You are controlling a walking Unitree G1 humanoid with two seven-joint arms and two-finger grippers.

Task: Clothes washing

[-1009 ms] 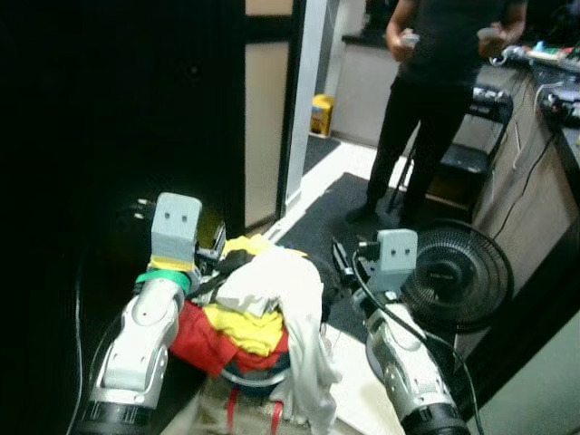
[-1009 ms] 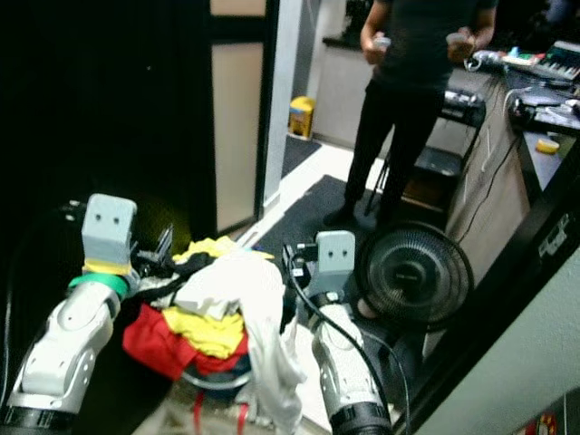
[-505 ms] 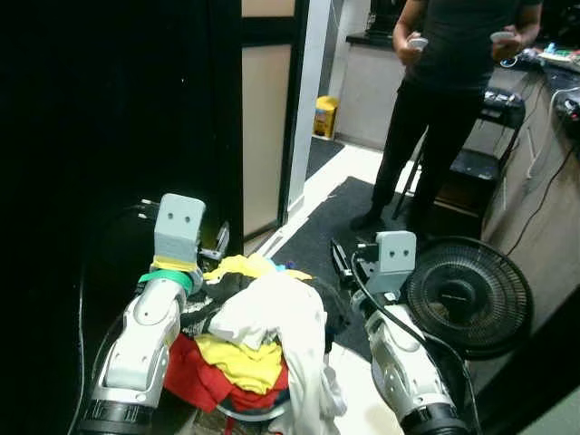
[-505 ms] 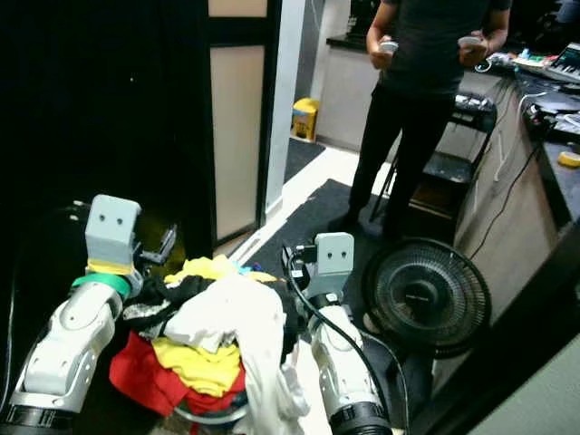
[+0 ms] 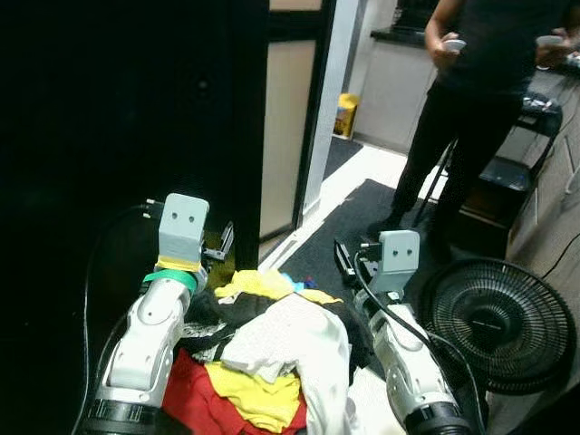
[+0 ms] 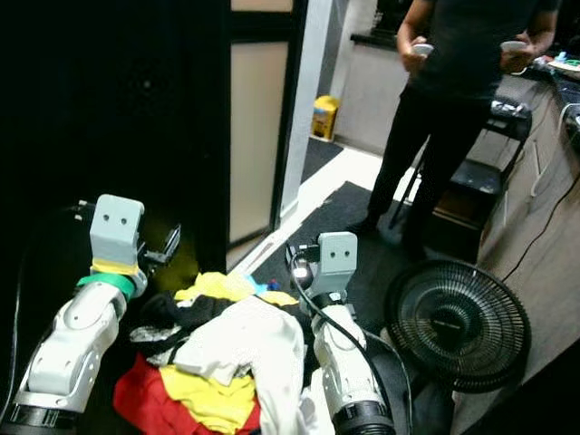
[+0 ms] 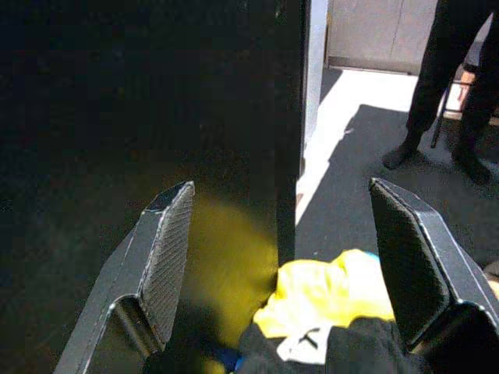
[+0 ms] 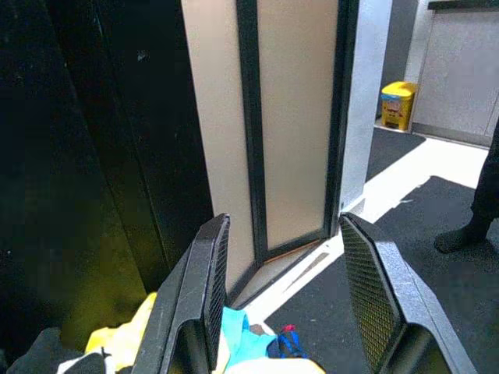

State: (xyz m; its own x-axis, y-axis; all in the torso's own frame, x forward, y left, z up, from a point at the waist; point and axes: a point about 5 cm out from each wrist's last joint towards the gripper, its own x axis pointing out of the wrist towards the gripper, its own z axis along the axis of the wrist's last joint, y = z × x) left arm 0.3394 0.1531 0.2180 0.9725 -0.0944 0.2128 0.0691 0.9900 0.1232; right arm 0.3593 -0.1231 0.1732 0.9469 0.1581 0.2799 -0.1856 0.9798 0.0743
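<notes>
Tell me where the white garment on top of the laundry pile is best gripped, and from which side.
Probably the bunched fold at the top of the white garment, pinched from above: it lies uppermost on the laundry pile with nothing covering it, between the two arms.

Both forearms are silver-white moulded shells ending in black collars at the lower edge of the eye views. The left arm (image 5: 149,340) wears a green band and a yellow ring below a pale grey wrist box with two small dark holes. The right arm (image 5: 408,372) has a matching box and a black cable looping along it. The finger (image 8: 199,300) pads show a fine black mesh texture.
</notes>
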